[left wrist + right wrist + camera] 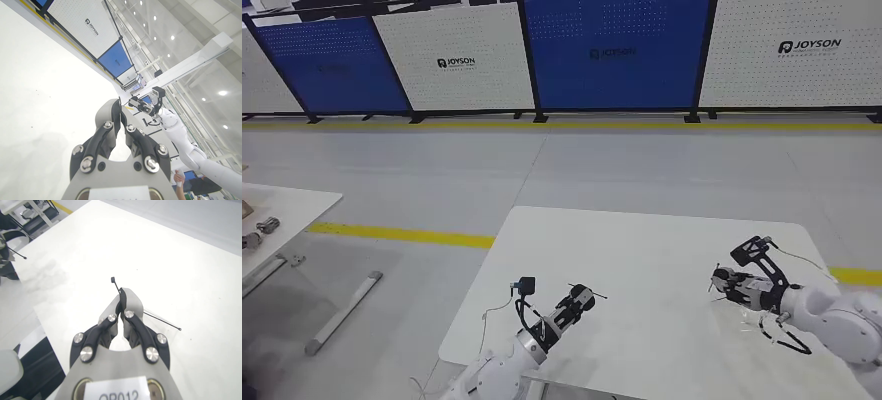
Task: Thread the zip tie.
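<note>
While both arms hang well apart over the white table [642, 250], the right gripper [121, 293] is pinched on a black zip tie [115, 285], head jutting past the fingertips, evidently presented for threading. The left gripper [119, 102] is likewise pressed together on a thin black strip [18, 254], probably the end to be fed in.

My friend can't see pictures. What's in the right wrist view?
The right gripper is shut on a thin black zip tie over a white table. The tie's square head pokes out in front; its tail sticks out to one side.
</note>
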Motion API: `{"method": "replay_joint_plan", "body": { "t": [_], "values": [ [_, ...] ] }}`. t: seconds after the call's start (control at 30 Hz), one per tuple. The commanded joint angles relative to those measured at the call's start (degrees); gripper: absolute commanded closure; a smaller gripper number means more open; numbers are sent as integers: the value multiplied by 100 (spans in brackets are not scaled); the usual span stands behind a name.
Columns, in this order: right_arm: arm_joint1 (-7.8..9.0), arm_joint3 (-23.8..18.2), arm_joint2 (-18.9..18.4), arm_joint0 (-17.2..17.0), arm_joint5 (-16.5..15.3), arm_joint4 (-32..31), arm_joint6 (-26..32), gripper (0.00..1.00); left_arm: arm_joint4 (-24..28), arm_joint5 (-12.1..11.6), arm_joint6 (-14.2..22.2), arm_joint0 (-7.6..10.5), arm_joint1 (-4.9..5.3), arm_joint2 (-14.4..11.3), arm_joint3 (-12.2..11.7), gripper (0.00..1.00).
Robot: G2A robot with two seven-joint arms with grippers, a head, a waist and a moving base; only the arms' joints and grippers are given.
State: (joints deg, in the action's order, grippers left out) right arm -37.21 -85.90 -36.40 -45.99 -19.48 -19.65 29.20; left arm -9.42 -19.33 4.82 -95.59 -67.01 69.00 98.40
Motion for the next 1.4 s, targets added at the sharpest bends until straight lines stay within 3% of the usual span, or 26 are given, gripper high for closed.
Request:
{"method": "replay_joint_plan", "body": {
  "t": [0.0, 0.3, 0.4, 0.47, 0.67, 0.8, 0.87, 1.37],
  "values": [
    [-2, 5, 5, 7, 0, -31, 4, 100, 0, 0, 0, 0, 0, 0, 0, 100],
    [-4, 8, 9, -4, 31, -68, 3, 100, 0, 0, 0, 0, 0, 0, 0, 100],
    [-79, -168, 96, -51, 589, -456, 114, 100, 0, 0, 0, 0, 0, 0, 0, 100],
    [-154, -221, 90, -63, 740, -371, -15, 100, 0, 0, 0, 0, 0, 0, 0, 100],
    [-181, -92, -238, -534, 113, 56, -1454, 100, 0, 0, 0, 0, 0, 0, 0, 100],
    [-176, -214, -402, -867, 0, 40, -2052, 100, 0, 0, 0, 0, 0, 0, 0, 100],
    [-195, -343, -402, -964, 0, 487, -1848, 100, 0, 0, 0, 0, 0, 0, 0, 100],
    [-249, -367, -479, -1080, 104, 664, -1934, 100, 0, 0, 0, 0, 0, 0, 0, 100]
  ]
}}
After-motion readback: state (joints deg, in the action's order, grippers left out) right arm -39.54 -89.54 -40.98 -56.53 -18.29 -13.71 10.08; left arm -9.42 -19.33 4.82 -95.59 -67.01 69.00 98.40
